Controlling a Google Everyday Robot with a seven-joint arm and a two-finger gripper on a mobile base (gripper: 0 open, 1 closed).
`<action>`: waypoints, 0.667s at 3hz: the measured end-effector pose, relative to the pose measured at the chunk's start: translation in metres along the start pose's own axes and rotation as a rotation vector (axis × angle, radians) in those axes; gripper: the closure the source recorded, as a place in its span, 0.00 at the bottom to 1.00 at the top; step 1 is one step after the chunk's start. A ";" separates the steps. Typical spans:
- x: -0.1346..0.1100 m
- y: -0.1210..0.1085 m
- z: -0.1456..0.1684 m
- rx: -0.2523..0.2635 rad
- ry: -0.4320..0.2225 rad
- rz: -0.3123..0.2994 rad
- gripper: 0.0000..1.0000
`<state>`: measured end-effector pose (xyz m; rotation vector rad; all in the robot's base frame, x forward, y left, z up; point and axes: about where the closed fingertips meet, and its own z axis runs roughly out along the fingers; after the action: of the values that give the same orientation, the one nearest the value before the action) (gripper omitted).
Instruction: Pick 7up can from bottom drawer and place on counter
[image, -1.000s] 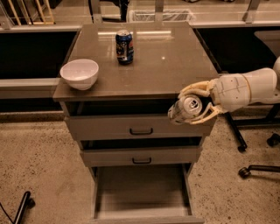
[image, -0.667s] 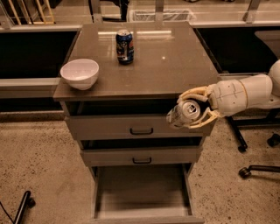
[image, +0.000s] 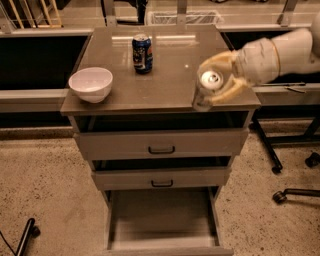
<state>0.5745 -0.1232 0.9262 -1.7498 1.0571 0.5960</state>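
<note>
My gripper (image: 216, 82) comes in from the right on a white arm and is shut on the silvery 7up can (image: 207, 87). It holds the can just above the right front part of the glossy grey-brown counter (image: 165, 75). The can's shiny top faces up and its lower end is close over the counter's front edge. The bottom drawer (image: 162, 225) is pulled out wide below, and its plain grey interior holds nothing that I can see.
A dark blue can (image: 142, 53) stands at the back middle of the counter. A white bowl (image: 91, 83) sits at its left front corner. Two shallower drawers with black handles (image: 161, 149) are slightly ajar. Office chair bases (image: 295, 175) stand on the floor at right.
The gripper has lifted the 7up can from in front of the top drawer up to above the counter's right front part.
</note>
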 end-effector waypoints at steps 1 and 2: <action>-0.006 -0.052 -0.007 0.050 0.056 0.088 1.00; 0.007 -0.082 -0.018 0.146 0.119 0.237 1.00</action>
<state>0.6478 -0.1296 0.9677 -1.5597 1.3691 0.5496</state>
